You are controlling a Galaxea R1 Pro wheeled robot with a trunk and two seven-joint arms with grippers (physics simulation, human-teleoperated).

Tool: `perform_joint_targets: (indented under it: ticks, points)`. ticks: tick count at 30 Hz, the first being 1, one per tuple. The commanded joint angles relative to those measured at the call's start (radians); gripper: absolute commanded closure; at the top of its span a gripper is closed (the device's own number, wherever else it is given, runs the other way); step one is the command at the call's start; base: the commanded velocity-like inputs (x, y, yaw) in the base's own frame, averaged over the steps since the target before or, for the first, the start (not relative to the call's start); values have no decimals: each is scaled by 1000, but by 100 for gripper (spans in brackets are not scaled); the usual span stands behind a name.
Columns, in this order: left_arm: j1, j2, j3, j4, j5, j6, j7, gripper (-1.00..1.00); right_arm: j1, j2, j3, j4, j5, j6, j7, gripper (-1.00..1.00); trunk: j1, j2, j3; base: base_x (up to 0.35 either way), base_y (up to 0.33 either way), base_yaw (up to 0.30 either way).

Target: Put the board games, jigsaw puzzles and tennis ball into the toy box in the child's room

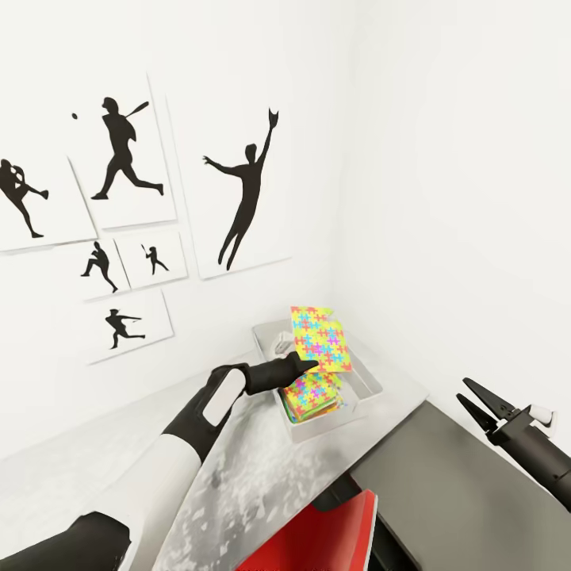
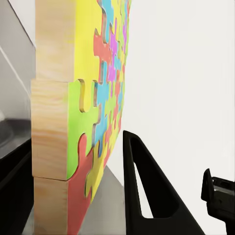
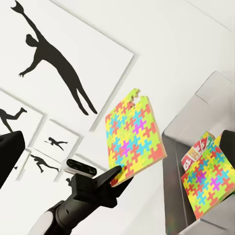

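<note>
The left tool (image 1: 311, 363) grips the lower edge of a jigsaw puzzle (image 1: 320, 339), which hides one of its fingertips and the toy box's (image 1: 366, 390) far corner in the head view. A second puzzle (image 1: 311, 394) covers most of a board game (image 3: 195, 152) in the box; its lettering is unreadable. The bench (image 1: 238, 484) runs off the bottom edge.

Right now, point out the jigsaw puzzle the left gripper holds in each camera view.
Head view: the held jigsaw puzzle stands upright at centre, above the toy box, pinched by the left gripper.
Left wrist view: the puzzle is seen edge-on, close up.
Right wrist view: the puzzle is near the middle.
Shared landmark: the second puzzle, lying in the box, in head and right wrist views.
</note>
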Motion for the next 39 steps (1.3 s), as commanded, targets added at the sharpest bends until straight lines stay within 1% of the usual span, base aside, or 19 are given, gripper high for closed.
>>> perform_joint_targets:
  ticks: [1, 5, 10, 17, 20, 27, 31, 34, 37, 38, 39]
  points:
    - [-1, 0, -6, 0, 12, 3, 0, 100, -1, 0, -2, 0, 1, 5, 3, -100, 0, -2, -4, 0, 0, 0]
    - [-1, 0, -16, 0, 25, -2, 1, 100, -1, 0, -2, 0, 1, 5, 3, -100, 0, -2, -10, 0, 0, 0]
    - [-1, 0, -17, 2, 27, -5, 1, 100, -1, 0, -2, -1, 0, 5, 5, -100, 0, -2, -18, 0, 0, 0]
    - [-2, 0, -15, 2, 25, -3, 4, 100, -1, 0, -2, -1, 1, 5, 65, -100, 0, -2, -30, 0, 0, 0]
    - [-3, 0, -14, 2, 24, -3, 14, 100, -1, 0, -2, -1, 1, 5, 78, -100, 0, -2, -35, 0, 0, 0]
    - [-42, 0, -11, 2, 26, 0, 87, 100, -1, -2, -4, 0, 2, 5, 83, -100, 0, -2, -46, 0, 0, 0]
    - [-89, 0, -9, 2, 28, 16, 97, 100, -1, -4, -6, 0, 1, 7, 88, -100, 0, -2, -53, 0, 0, 0]
    - [-109, 0, -9, 1, 28, 36, 99, 100, -1, -5, -9, 1, 2, 7, 117, -100, 0, -2, -58, 0, 0, 0]
    - [-124, 0, -3, 1, 27, 51, 99, 100, -1, -12, -28, 1, 2, 9, 154, -100, 0, -2, -62, 0, 0, 0]
    - [-131, 0, 14, 1, 27, 66, 99, 100, -1, -21, -45, 1, 1, 15, 174, -100, 0, -2, -64, 0, 0, 0]
    - [-132, 0, 22, 1, 27, 71, 99, 100, -1, -24, -50, 1, 1, 19, 180, -100, 0, -2, -66, 0, 0, 0]
